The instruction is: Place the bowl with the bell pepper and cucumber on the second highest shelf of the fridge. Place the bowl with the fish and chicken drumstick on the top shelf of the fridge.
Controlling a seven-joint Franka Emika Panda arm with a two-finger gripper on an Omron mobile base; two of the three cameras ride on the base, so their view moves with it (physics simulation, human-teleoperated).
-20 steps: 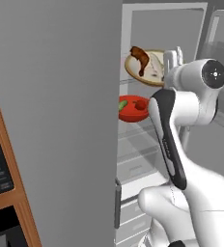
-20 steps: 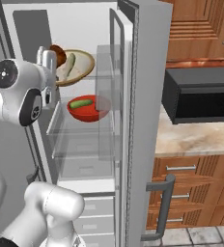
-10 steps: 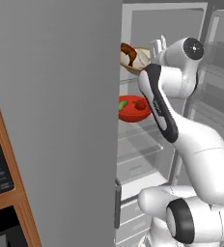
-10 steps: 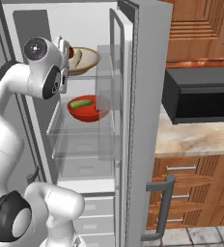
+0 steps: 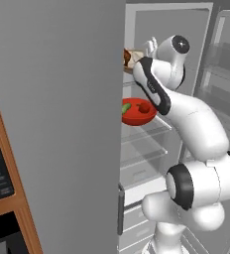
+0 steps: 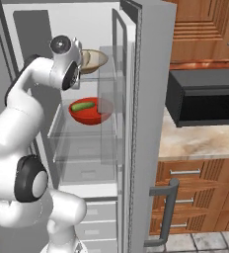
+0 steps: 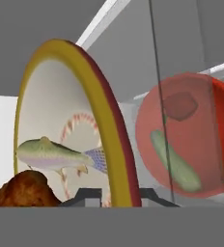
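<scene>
The gripper (image 7: 115, 195) pinches the rim of the yellow-rimmed bowl (image 7: 65, 120) with the fish (image 7: 56, 155) and drumstick (image 7: 24, 189) at the fridge's (image 6: 136, 44) top shelf; the red bowl (image 6: 89, 111) with cucumber (image 6: 83, 105) sits one shelf lower.

Kitchen beside the fridge

A black microwave (image 6: 205, 97) sat on the stone worktop (image 6: 200, 143), wooden drawers (image 6: 200, 190) below it and wooden cabinets (image 6: 205, 29) above.

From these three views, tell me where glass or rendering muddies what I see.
Hand view: the red bowl shows washed out through a clear glass shelf, and the yellow-rimmed bowl looms large and stretched. Right base view: clear door bins veil the red bowl slightly. Left base view: flat, even light, no glare, soft edges throughout.
</scene>
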